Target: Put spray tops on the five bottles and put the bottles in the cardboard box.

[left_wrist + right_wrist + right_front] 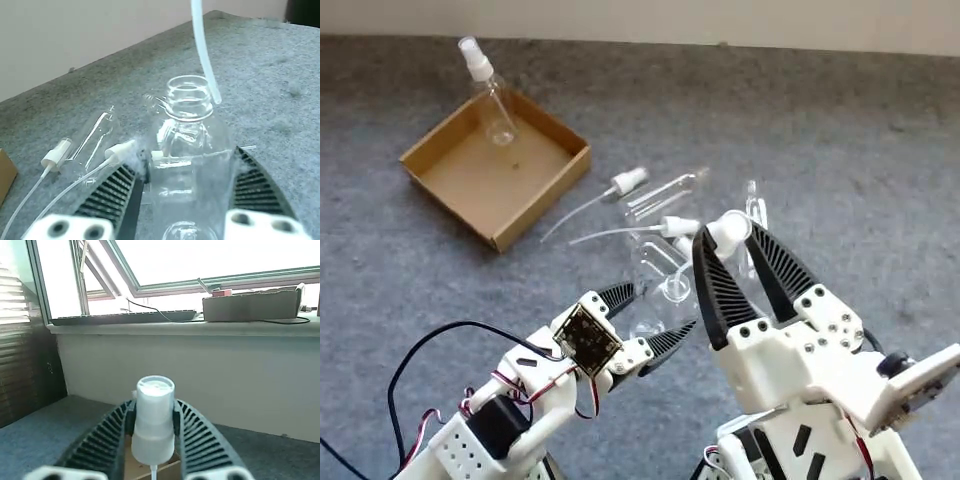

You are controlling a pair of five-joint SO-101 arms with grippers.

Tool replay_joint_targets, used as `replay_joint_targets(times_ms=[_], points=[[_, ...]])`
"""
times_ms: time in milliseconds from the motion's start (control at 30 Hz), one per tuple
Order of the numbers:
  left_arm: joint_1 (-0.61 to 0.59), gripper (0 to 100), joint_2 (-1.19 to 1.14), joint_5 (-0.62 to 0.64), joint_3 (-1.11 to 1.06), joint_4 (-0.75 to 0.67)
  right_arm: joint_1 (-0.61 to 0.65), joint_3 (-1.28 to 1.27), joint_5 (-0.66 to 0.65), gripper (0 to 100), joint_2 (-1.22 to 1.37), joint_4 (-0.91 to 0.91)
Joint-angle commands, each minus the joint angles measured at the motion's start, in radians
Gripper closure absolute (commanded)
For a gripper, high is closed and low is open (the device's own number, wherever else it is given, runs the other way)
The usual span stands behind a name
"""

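White plastic spray top (154, 426) is clamped in the right tool (154, 412), its tube (203, 55) hanging at the mouth of the clear plastic bottle (187, 150) gripped upright by the left tool (190, 165). Next, I judge, the tube must thread in and the top seat.

Your table (840, 130) has a grey, carpet-like top. On it, toward the far side, sits the cardboard box (545, 200). Near the box lie one spray top (629, 181) and a second spray top (680, 226) (each trailing a thin tube), with a clear bottle (665, 195) on its side between them.
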State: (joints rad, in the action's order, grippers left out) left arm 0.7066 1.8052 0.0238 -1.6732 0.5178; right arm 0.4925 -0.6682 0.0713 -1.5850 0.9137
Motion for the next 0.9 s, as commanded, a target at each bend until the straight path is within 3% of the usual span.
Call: replay_joint_targets(times_ms=[0,867], points=[[-0.012,88,0.001,-0.005,-0.022,-0.028,0.008,0.01,-0.023,99.3,-0.001,-0.033],[-0.012,88,0.005,-0.005,-0.022,0.006,0.008,-0.059,-0.023,99.3,-0.001,-0.07]])
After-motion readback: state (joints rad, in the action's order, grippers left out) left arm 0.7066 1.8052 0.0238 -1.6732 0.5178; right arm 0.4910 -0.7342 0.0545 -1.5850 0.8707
